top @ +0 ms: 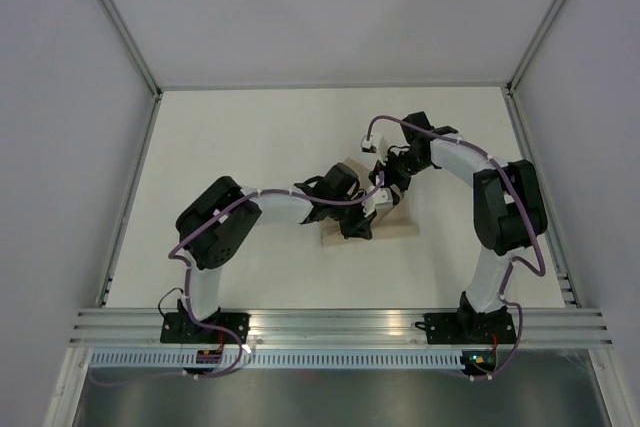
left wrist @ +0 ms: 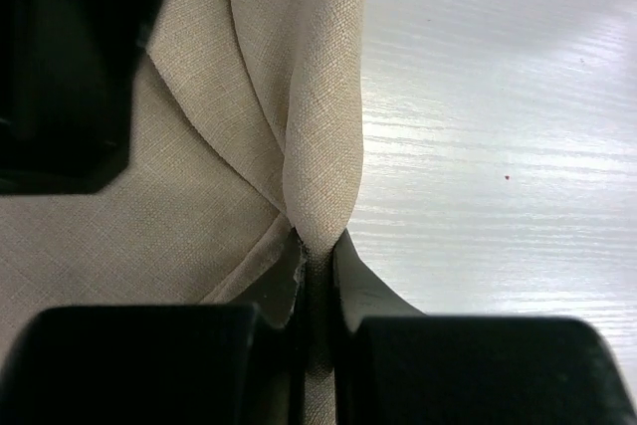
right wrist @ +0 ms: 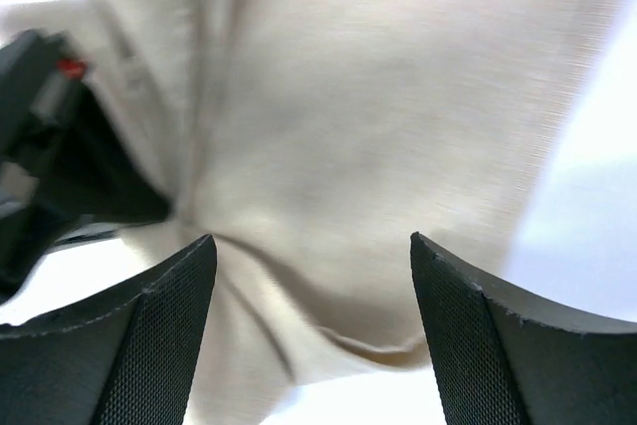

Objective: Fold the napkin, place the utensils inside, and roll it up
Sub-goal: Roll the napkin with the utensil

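Note:
The beige napkin (top: pixel 398 228) lies bunched at the table's middle, mostly covered by both grippers. My left gripper (top: pixel 357 224) is shut on a raised fold of it. In the left wrist view the napkin (left wrist: pixel 214 136) narrows into a ridge pinched between the two fingers of that gripper (left wrist: pixel 318 271). My right gripper (top: pixel 386 195) hovers just behind it, open. In the right wrist view that gripper (right wrist: pixel 312 242) stands wide over the napkin (right wrist: pixel 378 116), with nothing between its fingers. The utensils are hidden or out of view.
White table (top: pixel 250 147) spreads around the cloth, and bare table (left wrist: pixel 498 146) shows to the right of the pinched fold. The left arm's dark wrist (right wrist: pixel 50 156) sits close at the left of the right wrist view. Metal frame rails (top: pixel 130 197) border the table.

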`<state>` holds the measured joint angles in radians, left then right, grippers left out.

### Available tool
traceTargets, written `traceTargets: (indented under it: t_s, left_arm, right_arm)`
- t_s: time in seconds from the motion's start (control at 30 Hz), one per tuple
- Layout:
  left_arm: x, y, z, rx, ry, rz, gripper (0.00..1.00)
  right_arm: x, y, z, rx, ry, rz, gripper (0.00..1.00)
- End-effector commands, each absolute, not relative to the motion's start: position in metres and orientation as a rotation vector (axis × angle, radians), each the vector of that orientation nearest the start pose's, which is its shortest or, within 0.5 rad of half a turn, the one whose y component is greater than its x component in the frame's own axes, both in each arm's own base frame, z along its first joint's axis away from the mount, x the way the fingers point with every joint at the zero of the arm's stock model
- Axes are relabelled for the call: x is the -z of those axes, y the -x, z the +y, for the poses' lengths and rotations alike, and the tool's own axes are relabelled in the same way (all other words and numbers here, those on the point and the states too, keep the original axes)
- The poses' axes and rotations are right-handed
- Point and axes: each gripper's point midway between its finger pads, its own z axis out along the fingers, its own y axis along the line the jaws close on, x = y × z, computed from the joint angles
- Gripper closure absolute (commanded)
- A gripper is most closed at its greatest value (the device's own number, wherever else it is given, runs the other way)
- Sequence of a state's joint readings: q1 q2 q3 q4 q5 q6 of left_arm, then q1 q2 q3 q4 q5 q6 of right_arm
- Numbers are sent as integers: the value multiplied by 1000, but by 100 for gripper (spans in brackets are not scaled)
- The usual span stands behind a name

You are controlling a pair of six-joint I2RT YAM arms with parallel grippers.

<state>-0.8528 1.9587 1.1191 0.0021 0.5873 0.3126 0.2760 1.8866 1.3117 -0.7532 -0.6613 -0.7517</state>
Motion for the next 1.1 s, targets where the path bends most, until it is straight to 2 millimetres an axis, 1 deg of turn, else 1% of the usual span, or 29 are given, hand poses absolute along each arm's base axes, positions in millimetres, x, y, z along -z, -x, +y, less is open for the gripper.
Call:
traceTargets:
  t_s: [0.0, 0.03, 0.07, 0.1, 0.17, 0.2, 0.27, 0.3, 0.33, 0.37, 0.4, 0.43, 0.47, 0.5, 0.53, 0.57, 0.6, 0.67, 0.7, 0.77, 0.8, 0.87, 0.9, 0.97, 1.0, 1.07]
  left_arm:
    - [12, -195, -375, 1114, -1562, 2125, 98]
    - [13, -193, -375, 1140, -1551, 2141, 98]
    - [13, -196, -374, 1154, -1534, 2154, 98]
    - [17, -193, -372, 1186, -1529, 2174, 98]
    - [19, -194, -370, 1228, -1491, 2216, 98]
    - [20, -192, -370, 1261, -1489, 2232, 98]
    - [18, -193, -369, 1313, -1461, 2247, 98]
    - [19, -194, -368, 1322, -1450, 2260, 98]
    - [24, -191, -365, 1334, -1442, 2302, 98]
    - [21, -197, -366, 1353, -1431, 2304, 98]
    - [23, -197, -366, 1355, -1432, 2323, 98]
    - [28, -193, -360, 1363, -1436, 2381, 98]
    - [25, -198, -363, 1380, -1428, 2372, 98]
    - [25, -198, -363, 1381, -1424, 2385, 98]
    - [25, -199, -362, 1382, -1420, 2393, 98]
    - [24, -201, -361, 1397, -1407, 2403, 98]
    - [22, -203, -361, 1413, -1394, 2409, 98]
    - [22, -206, -359, 1447, -1351, 2437, 98]
    - [22, -208, -359, 1453, -1339, 2448, 98]
    - [25, -207, -356, 1468, -1319, 2479, 98]
    - [26, -207, -355, 1478, -1312, 2491, 98]
    - [26, -207, -357, 1499, -1302, 2506, 98]
    - [31, -204, -355, 1506, -1295, 2536, 98]
    - [34, -205, -354, 1511, -1280, 2558, 98]
    - [39, -204, -353, 1513, -1275, 2578, 98]
    - [40, -203, -354, 1526, -1266, 2591, 98]
  right_arm:
    - [-57, -365, 168, -626, 1252, 2224, 17]
    - [-59, -366, 167, -623, 1240, 2218, 17]
    - [-60, -367, 164, -623, 1231, 2208, 17]
    - [-68, -370, 157, -607, 1201, 2193, 17]
    - [-72, -370, 152, -605, 1182, 2167, 18]
    - [-78, -371, 146, -603, 1155, 2137, 18]
    - [-85, -372, 139, -580, 1126, 2116, 18]
    - [-90, -367, 137, -572, 1127, 2089, 19]
    - [-94, -364, 136, -561, 1150, 2051, 18]
    - [-97, -358, 136, -561, 1171, 2023, 18]
    - [-104, -347, 137, -552, 1194, 1979, 18]
    - [-107, -341, 139, -559, 1209, 1941, 18]
    - [-110, -336, 139, -547, 1240, 1898, 18]
    - [-112, -322, 140, -540, 1267, 1863, 18]
    - [-112, -315, 141, -535, 1288, 1833, 18]
    - [-112, -309, 142, -520, 1329, 1782, 18]
    - [-108, -294, 143, -515, 1361, 1747, 18]
    - [-102, -284, 143, -458, 1414, 1693, 18]
    - [-97, -271, 148, -437, 1452, 1651, 18]
    - [-91, -262, 153, -389, 1497, 1605, 18]
    - [-85, -255, 160, -340, 1537, 1559, 18]
    - [-80, -248, 168, -312, 1585, 1516, 18]
    - [-75, -246, 174, -312, 1605, 1502, 18]
    - [-70, -247, 177, -291, 1625, 1497, 18]
    - [-67, -244, 183, -283, 1648, 1474, 18]
    - [-64, -241, 188, -266, 1676, 1449, 18]
